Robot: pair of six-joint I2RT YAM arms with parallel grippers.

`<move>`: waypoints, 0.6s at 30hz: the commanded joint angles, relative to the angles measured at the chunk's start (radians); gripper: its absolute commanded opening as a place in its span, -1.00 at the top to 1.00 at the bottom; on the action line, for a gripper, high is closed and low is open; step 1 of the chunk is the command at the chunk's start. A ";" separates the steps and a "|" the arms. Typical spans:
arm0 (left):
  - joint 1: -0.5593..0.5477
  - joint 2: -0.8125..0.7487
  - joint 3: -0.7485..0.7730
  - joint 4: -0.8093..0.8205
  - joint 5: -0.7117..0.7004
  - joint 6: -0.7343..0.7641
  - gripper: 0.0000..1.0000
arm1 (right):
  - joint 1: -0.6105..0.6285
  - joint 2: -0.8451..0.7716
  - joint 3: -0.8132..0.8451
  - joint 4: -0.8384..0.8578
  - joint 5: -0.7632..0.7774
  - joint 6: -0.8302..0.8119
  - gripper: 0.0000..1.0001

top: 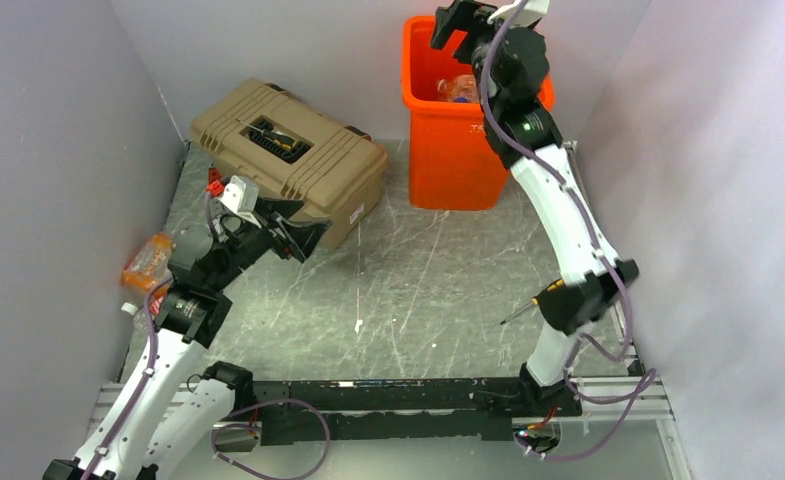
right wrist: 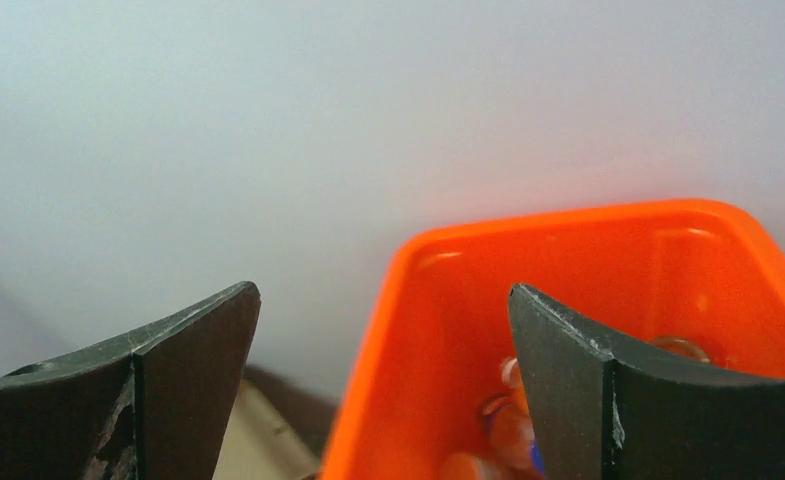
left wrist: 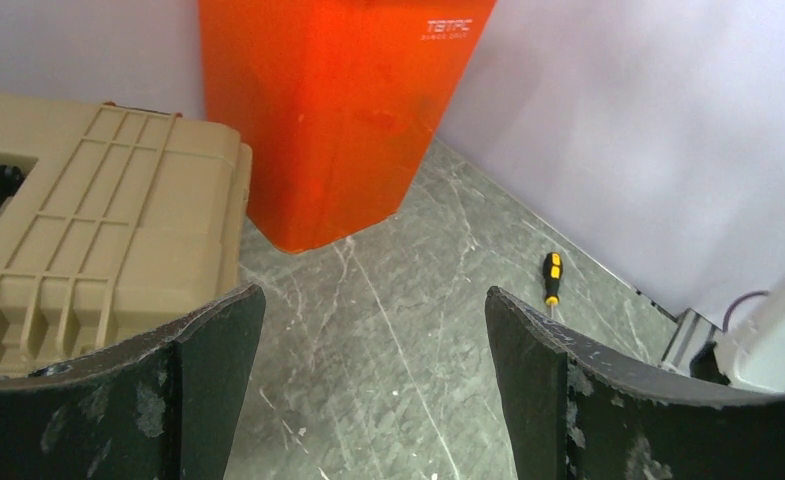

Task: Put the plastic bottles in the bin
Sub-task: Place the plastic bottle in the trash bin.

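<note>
1. Over bin (right wrist: pixel 568 215), top centre: right gripper (right wrist: pixel 383 295) spread wide, nothing gripped; binned bottle (top: pixel 458 88) seen inside.
2. Left gripper (left wrist: pixel 373 300) open, empty; loose bottle (top: pixel 148 262), left edge, to be gripped across its body.

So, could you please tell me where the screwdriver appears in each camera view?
Top external: the screwdriver lies right of centre, just below the middle.
Left wrist: right of centre, close to the wall.
Right wrist: not in it.
Shared landmark: the orange bin, upper middle in the left wrist view, lower right in the right wrist view.
</note>
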 commanded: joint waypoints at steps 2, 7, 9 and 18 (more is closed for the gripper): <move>0.003 0.016 0.076 -0.091 -0.211 -0.018 -0.72 | 0.162 -0.316 -0.308 0.185 -0.018 -0.085 -0.99; 0.003 0.026 0.104 -0.276 -0.621 -0.075 -0.74 | 0.287 -0.584 -0.833 0.360 -0.098 0.003 -0.98; -0.003 0.035 0.123 -0.354 -0.815 -0.100 -0.87 | 0.323 -0.651 -1.006 0.386 -0.126 0.041 -0.97; -0.010 0.219 0.257 -0.596 -1.116 -0.096 -0.99 | 0.416 -0.773 -1.420 0.369 -0.257 0.164 -0.95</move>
